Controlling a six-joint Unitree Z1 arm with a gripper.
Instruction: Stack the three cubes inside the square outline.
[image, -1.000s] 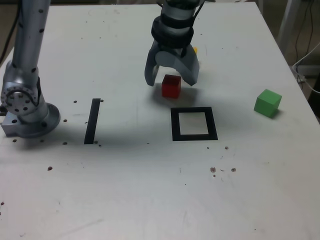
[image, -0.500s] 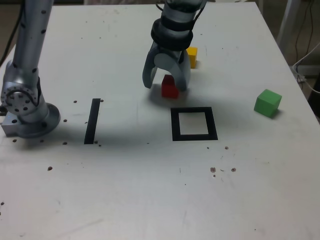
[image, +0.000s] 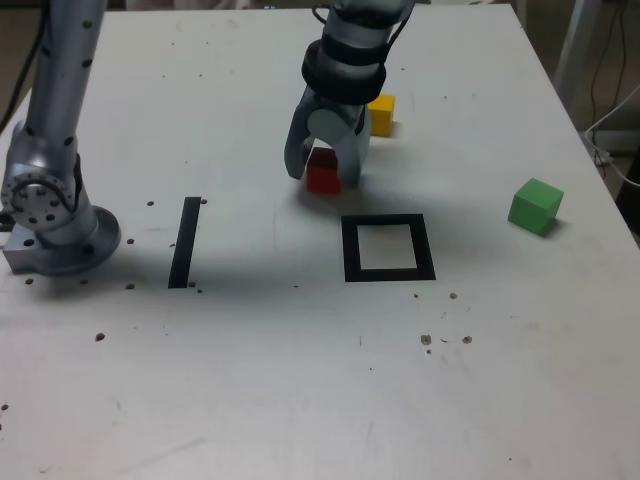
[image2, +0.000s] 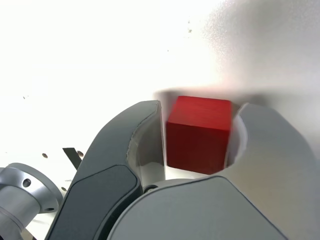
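Note:
The red cube (image: 322, 178) rests on the white table just beyond the square outline (image: 388, 272), toward the exterior view's left of it. My gripper (image: 322, 172) stands over it, shut on the red cube with a grey finger pressed against each side. The wrist view shows the red cube (image2: 200, 132) filling the gap of the gripper (image2: 200, 107). The yellow cube (image: 381, 112) lies just behind the gripper. The green cube (image: 535, 206) sits apart at the exterior view's right. Nothing lies inside the outline.
A straight black strip (image: 185, 242) marks the table at the exterior view's left. The arm's base (image: 55, 215) stands at the left edge beside it. Small dark specks dot the table surface.
The jaws have drawn together onto the red cube. The cube has shifted a little toward the exterior view's left, and the yellow cube behind has come into sight.

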